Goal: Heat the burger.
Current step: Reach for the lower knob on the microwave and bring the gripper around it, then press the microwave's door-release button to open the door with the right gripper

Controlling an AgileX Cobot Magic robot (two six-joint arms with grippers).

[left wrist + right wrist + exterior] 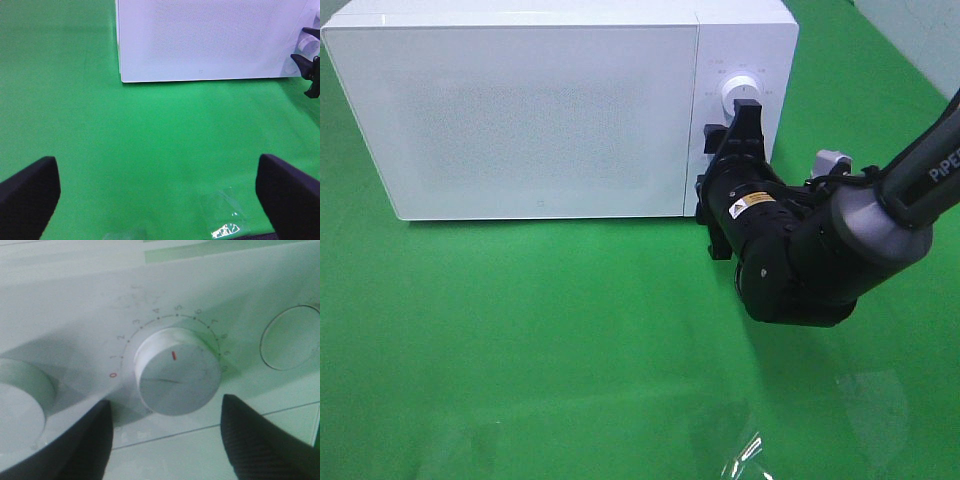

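Note:
The burger is out of view. A white microwave stands at the back of the green table with its door closed. My right gripper is at the control panel, right at the round white timer knob. In the right wrist view the gripper is open, with one black finger on each side of the knob and a gap at both. The knob's red mark points between 4 and 5 on the dial. My left gripper hangs open over bare green cloth in front of the microwave, holding nothing.
A second white knob and a round button sit on either side of the timer knob. A scrap of clear plastic lies on the green cloth near the front edge.

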